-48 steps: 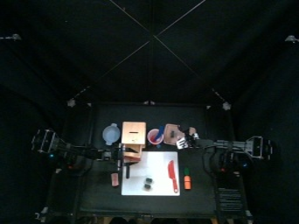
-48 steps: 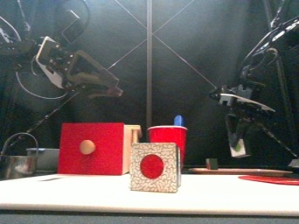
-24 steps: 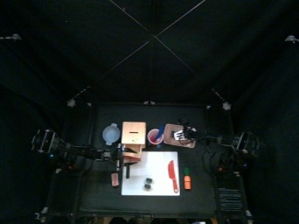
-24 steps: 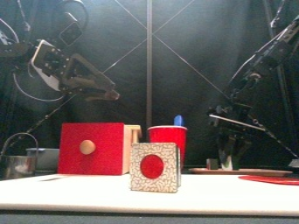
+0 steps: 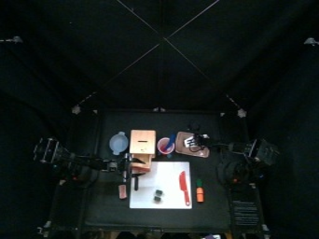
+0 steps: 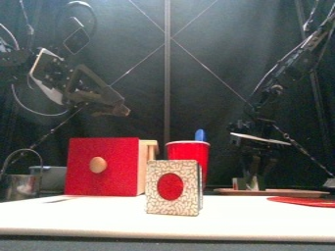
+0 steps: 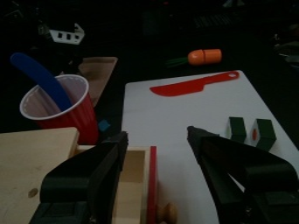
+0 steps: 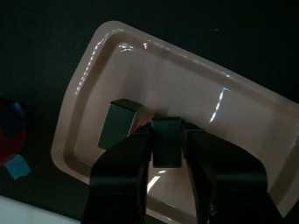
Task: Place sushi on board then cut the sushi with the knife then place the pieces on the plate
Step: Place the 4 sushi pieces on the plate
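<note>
The right claw has been lowered over the pink tray, clamped on a sushi piece; the left claw is held spread.

Dim booth, overhead light w/ glare on tray.

No readable text, label, brand or number in any view: none on board, cup, box or tray.
</note>
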`<control>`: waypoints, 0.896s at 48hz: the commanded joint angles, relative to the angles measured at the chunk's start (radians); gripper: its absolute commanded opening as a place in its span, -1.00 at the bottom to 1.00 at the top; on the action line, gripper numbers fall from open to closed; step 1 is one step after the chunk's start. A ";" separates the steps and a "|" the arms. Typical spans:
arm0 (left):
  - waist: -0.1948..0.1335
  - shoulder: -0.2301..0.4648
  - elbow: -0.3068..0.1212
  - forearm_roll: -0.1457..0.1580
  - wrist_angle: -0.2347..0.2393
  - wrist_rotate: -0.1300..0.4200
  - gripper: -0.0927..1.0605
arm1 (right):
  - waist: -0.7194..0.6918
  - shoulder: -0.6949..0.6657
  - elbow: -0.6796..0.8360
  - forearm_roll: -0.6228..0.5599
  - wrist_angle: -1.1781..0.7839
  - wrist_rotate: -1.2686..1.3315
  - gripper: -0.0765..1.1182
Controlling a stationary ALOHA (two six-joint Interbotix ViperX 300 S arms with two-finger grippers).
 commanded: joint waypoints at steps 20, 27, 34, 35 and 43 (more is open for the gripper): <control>-0.005 -0.012 -0.014 0.000 -0.005 -0.002 0.74 | 0.058 -0.061 -0.017 -0.008 0.008 -0.002 0.57; -0.003 -0.014 -0.021 0.000 -0.005 -0.002 0.74 | 0.094 -0.146 -0.014 -0.003 0.054 -0.005 0.57; -0.003 -0.012 -0.025 0.000 -0.005 -0.002 0.74 | 0.164 -0.265 -0.005 -0.008 0.107 -0.012 0.57; -0.003 -0.012 -0.026 0.000 -0.005 -0.002 0.74 | 0.176 -0.281 -0.002 -0.009 0.109 -0.014 0.57; -0.003 -0.014 -0.038 -0.002 -0.005 0.000 0.74 | 0.318 -0.368 0.018 -0.054 0.060 -0.015 0.57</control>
